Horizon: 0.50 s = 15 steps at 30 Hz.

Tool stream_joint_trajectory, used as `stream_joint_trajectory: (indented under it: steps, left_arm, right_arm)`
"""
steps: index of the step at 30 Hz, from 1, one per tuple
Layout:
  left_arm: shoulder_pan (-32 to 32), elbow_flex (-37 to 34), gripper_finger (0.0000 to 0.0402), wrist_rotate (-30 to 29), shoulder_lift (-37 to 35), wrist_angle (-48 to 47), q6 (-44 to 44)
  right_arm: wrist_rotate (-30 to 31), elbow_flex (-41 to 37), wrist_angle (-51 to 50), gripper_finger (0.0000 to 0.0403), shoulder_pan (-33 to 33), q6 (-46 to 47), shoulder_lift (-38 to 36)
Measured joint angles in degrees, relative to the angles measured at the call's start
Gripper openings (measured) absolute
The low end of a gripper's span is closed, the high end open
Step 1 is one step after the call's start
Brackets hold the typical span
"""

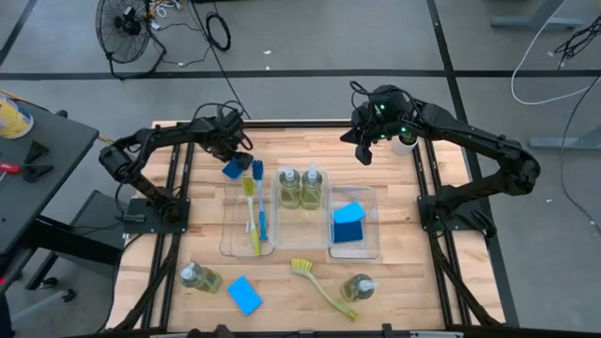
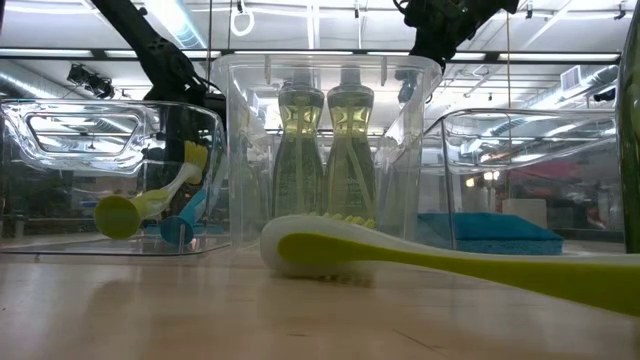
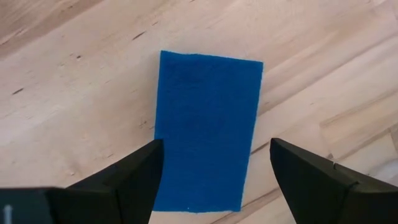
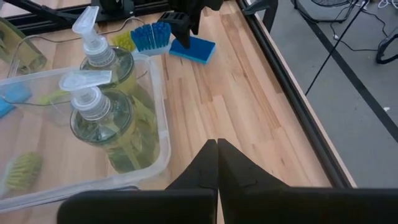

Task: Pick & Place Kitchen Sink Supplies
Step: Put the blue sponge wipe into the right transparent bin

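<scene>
Left gripper [image 3: 211,171]: jaws wide, straddling blue rectangular sponge [image 3: 205,143] on wooden table [image 3: 74,74], gripping nothing.
Right gripper [image 4: 217,155]: closed, empty.
Writing: none readable.

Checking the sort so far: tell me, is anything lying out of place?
Yes. A yellow-green brush, two soap bottles and two blue sponges lie loose on the table, outside the trays.

No readable text, label, brand, number or sign appears anywhere.
</scene>
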Motion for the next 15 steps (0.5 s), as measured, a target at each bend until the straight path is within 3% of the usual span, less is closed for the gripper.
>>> stream_joint_trajectory:
  steps: [6,15]
  left_arm:
    - [-0.91,0.0,0.0281,0.61,2.21,-0.1,-0.04]
    - [-2.2,0.02,0.0172,-0.18,3.73,0.5,-0.12]
  right_arm:
    - [0.0,0.0,0.12,0.0,0.0,0.69,0.0]
    - [0.86,0.0,0.12,0.0,0.0,3.22,0.0]
